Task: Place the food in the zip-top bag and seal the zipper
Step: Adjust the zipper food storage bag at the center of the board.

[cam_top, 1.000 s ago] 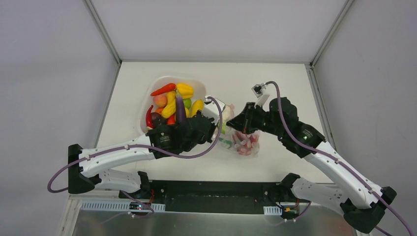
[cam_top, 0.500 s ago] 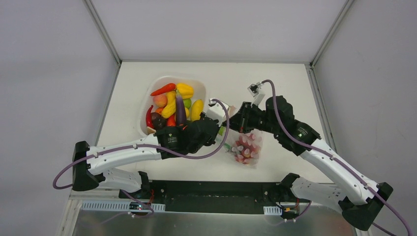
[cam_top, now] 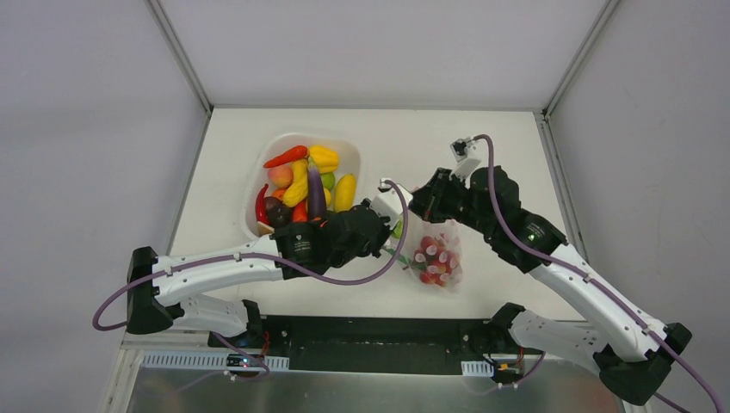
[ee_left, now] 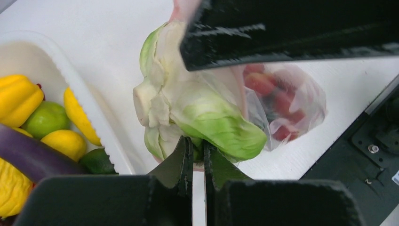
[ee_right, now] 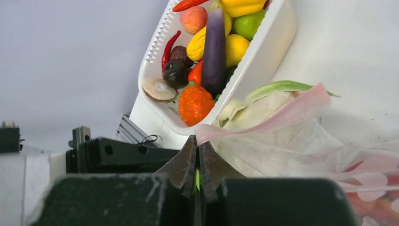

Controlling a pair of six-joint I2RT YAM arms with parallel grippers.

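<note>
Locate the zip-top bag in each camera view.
Top external: bag centre-right, between the arms.
Left wrist: bag right of centre, behind the cabbage.
Right wrist: bag lower right, pink edge in the right gripper.
Shared landmark: white tub, left of the bag everywhere.

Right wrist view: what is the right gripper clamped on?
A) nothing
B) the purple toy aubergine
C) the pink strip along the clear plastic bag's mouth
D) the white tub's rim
C: the right gripper has its fingers closed on the pink strip edging the clear plastic bag.
</note>
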